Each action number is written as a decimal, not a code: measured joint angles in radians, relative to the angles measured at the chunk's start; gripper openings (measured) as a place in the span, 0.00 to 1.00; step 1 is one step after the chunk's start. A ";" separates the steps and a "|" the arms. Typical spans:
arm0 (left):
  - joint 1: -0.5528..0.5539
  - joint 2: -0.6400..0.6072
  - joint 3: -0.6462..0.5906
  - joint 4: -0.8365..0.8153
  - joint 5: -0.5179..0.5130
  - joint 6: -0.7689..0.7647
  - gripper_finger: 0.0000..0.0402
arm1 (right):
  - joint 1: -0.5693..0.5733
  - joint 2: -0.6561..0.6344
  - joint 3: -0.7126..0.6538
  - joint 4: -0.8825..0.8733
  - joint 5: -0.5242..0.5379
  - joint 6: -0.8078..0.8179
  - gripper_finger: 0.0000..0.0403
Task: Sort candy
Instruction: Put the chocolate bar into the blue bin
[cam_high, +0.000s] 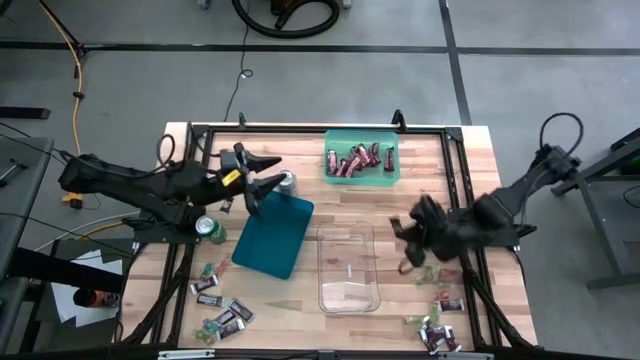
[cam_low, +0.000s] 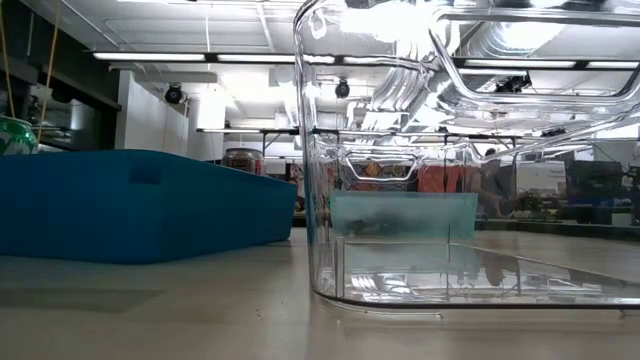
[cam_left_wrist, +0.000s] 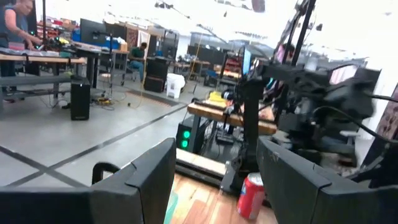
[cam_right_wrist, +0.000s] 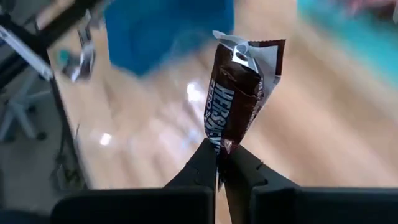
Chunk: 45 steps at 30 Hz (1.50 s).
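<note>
Right wrist view: right tool (cam_right_wrist: 221, 163) pinches brown candy bar (cam_right_wrist: 239, 96).

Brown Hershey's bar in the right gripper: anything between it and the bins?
Nothing visible. The right gripper holds the brown Hershey's bar above the table, beside the clear bin; only bare wood separates it from the green bin.

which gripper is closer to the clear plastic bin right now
Right. The right gripper, holding a brown candy bar, hovers beside the clear bin; the left gripper sits beyond the blue bin.
</note>
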 joint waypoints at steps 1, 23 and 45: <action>0.000 -0.007 0.000 0.000 0.000 0.000 0.53 | -0.041 0.002 -0.002 0.033 -0.010 -0.084 0.01; -0.001 -0.039 0.000 0.029 0.000 -0.002 0.53 | -0.489 0.793 0.199 1.065 -0.452 -0.955 0.00; -0.001 -0.039 0.000 0.030 0.000 -0.001 0.53 | -0.501 0.951 0.457 0.831 -0.517 -0.898 0.31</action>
